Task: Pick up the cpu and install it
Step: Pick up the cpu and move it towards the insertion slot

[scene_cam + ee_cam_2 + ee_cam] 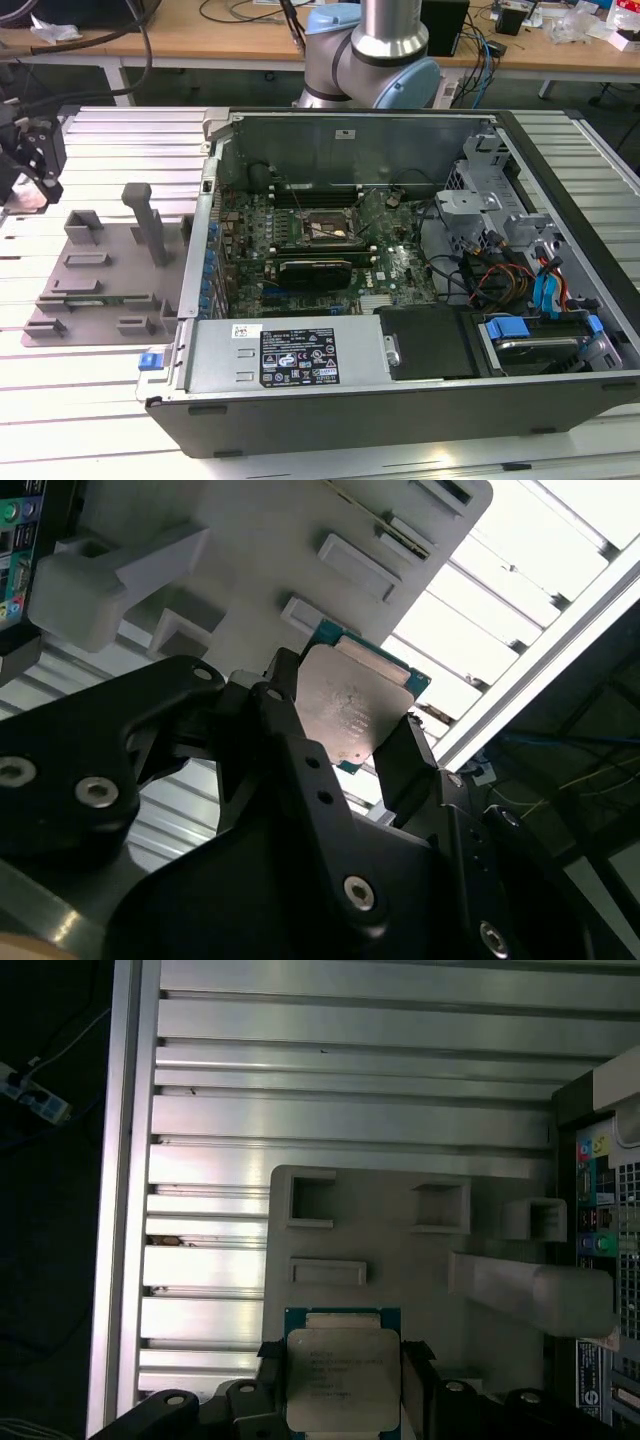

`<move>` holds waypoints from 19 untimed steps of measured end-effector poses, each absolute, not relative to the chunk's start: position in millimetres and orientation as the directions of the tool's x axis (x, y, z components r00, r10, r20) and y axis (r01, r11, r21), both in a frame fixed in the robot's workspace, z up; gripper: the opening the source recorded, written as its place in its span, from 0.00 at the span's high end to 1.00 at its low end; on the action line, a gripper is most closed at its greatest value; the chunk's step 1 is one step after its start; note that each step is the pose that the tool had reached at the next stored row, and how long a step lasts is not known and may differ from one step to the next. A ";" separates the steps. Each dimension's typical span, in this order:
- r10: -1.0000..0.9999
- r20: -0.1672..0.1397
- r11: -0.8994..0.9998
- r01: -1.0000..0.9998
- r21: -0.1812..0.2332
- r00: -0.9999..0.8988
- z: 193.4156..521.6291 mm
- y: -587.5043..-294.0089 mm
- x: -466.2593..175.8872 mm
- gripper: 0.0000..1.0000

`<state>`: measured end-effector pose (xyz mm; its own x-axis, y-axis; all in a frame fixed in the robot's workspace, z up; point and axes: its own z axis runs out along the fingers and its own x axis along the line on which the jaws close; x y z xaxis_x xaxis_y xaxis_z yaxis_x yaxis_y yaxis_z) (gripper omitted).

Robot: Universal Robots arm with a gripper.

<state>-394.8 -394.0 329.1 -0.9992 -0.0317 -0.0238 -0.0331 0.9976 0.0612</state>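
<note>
The gripper [342, 1362] is clenched on the cpu [340, 1380]: in both wrist views its two black fingers [415, 1360] press against two opposite edges of the chip, which sits square between them with its dull silver metal lid facing the cameras and a thin green rim showing around it. Several faint lines of engraved print cross the lid in the first wrist view, too small to make out. In the second wrist view the cpu [352, 705] is seen at an angle, its lid lightly mottled, with one finger [400, 762] against each side. Behind the held chip lies the grey plastic tray [400, 1260] with its raised blocks and shallow pockets, resting on the ribbed aluminium worktop [350, 1110]. In the exterior view the black gripper assembly hangs at the far left edge of the frame, beyond the upper left corner of the tray [110, 300], well apart from the open computer case [350, 425] that fills the centre and right. Inside the case, the black square socket [322, 228] sits on the green motherboard at the centre of the frame. A metal box along the case's lower edge carries a black sticker with white print and symbols [300, 360] and a small white sticker [247, 331], neither legible. The grey and blue robot arm [385, 50] rises at the top centre.
</note>
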 end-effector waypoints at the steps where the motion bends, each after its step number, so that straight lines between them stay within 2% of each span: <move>1: -0.032 -0.024 0.998 -0.033 0.061 -0.999 330.2 -394.0 -394.8 0.45; 19: -0.032 -0.024 0.998 -0.033 0.061 -0.999 365.0 -393.8 -394.8 0.45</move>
<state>-394.8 -393.8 365.0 -0.9992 -0.0318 -0.0238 -0.0332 0.9976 0.0612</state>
